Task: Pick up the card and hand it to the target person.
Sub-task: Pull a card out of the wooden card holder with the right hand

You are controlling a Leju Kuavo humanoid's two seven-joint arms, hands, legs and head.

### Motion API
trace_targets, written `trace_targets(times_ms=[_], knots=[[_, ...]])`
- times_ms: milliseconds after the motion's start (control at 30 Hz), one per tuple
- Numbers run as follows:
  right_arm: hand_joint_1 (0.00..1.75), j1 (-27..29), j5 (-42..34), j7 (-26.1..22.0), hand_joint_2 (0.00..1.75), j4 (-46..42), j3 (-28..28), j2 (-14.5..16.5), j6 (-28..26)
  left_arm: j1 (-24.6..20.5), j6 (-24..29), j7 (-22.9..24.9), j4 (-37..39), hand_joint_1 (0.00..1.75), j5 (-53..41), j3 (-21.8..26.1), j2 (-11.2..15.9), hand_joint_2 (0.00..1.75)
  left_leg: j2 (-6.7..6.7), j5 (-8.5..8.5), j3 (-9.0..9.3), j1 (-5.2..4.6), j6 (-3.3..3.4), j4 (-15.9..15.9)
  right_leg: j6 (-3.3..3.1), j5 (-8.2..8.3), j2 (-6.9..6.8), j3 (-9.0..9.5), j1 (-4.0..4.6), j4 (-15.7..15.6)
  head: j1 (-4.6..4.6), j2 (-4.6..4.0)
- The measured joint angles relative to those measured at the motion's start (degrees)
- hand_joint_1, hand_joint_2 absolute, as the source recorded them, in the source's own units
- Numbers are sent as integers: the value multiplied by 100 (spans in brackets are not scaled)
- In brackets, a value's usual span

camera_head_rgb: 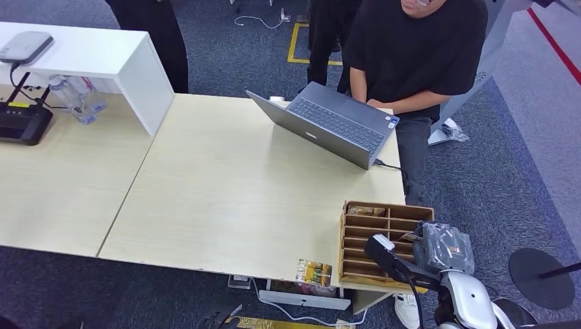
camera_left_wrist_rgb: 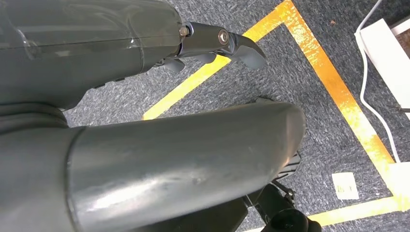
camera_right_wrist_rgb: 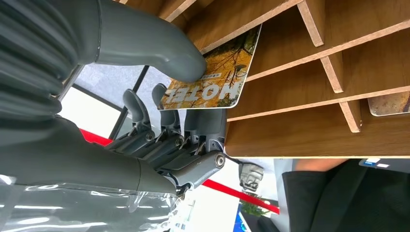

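Observation:
A card [camera_right_wrist_rgb: 212,77] printed with autumn trees and the word HOTEL sticks out of a slot in the wooden card rack [camera_right_wrist_rgb: 314,121]. My right hand [camera_right_wrist_rgb: 159,130] pinches it, thumb [camera_right_wrist_rgb: 145,43] on its printed face and fingers [camera_right_wrist_rgb: 167,116] behind it. In the head view this hand [camera_head_rgb: 438,248] sits at the right side of the rack [camera_head_rgb: 356,236], at the table's front right corner. A person in a black shirt [camera_head_rgb: 411,55] sits at the far side of the table. My left hand [camera_left_wrist_rgb: 212,43] hangs over the carpet, holding nothing.
An open laptop [camera_head_rgb: 329,123] sits in front of the person. A second card [camera_head_rgb: 314,272] lies at the table's front edge, left of the rack. Another card [camera_right_wrist_rgb: 387,104] rests in a different slot. A white shelf [camera_head_rgb: 130,58] and a router [camera_head_rgb: 24,123] are at far left.

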Motion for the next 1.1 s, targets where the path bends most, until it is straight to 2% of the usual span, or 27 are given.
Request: trace_targets(times_ms=[633, 1100], knots=[[143, -5, 48, 0, 175, -44, -4, -16, -85, 0, 0, -4, 0, 0, 0, 0, -44, 0, 0, 0, 0, 0, 0, 1, 0, 1, 0, 1, 0, 0, 0, 0], [143, -53, 61, 0, 175, -1090, -194, -250, -76, 5, 0, -24, 0, 0, 2, 0, -44, 0, 0, 0, 0, -1, 0, 1, 1, 2, 0, 1, 0, 0, -1, 0]])
